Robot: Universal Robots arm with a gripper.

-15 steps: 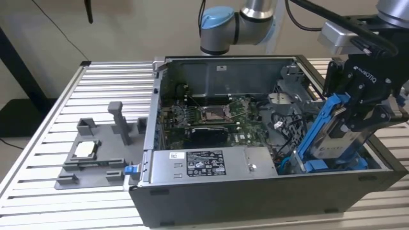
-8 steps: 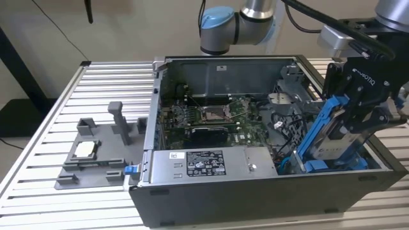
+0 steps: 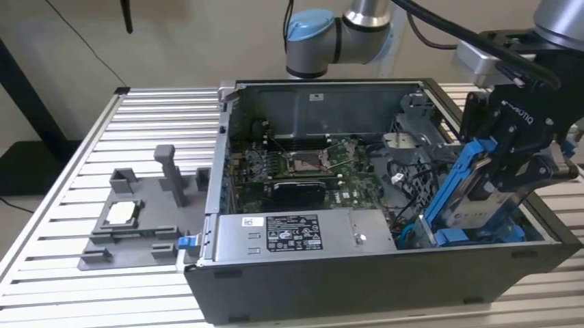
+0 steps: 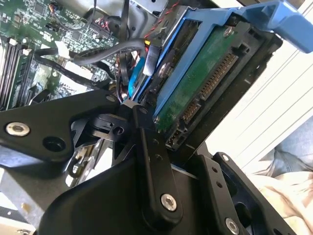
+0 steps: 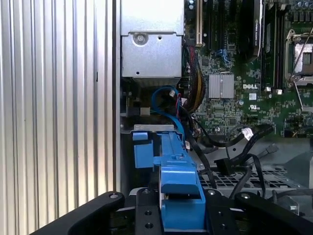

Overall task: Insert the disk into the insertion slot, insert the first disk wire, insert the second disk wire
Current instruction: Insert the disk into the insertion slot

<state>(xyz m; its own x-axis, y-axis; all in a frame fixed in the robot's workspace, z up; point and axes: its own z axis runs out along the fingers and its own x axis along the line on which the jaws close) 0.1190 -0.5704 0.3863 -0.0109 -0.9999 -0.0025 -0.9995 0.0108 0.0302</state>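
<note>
The gripper (image 3: 500,186) is clamped on the disk (image 3: 470,208), its black fingers closed on either side of the blue carrier frame (image 3: 453,179). In the exterior view the drive stands steeply tilted at about four o'clock of the open computer case (image 3: 365,290), with its lower end down inside and its upper end above the rim. The gripper body hides the disk's upper part there, and the lower end is lost among blue plastic and shadow, so how far it has entered cannot be read. What seems to be the insertion slot (image 5: 146,128), a grey sheet-metal edge, lies just beyond the carrier's leading tab in the first wrist view, its mouth mostly covered. The second wrist view shows the drive's green circuit board (image 4: 195,83) and its exposed connector row (image 4: 215,73). The case wall at three o'clock runs close beside the gripper, and black cables (image 4: 93,54) crowd near the disk's nine o'clock side. At six o'clock in the case sits the grey power-supply box (image 3: 292,236), with the motherboard (image 3: 301,164) at its twelve o'clock. Well apart, at nine o'clock of the case on the slatted table (image 3: 155,116), the grey fixture tray (image 3: 137,239) holds a small pale square part (image 3: 122,213) in one pocket.
</note>
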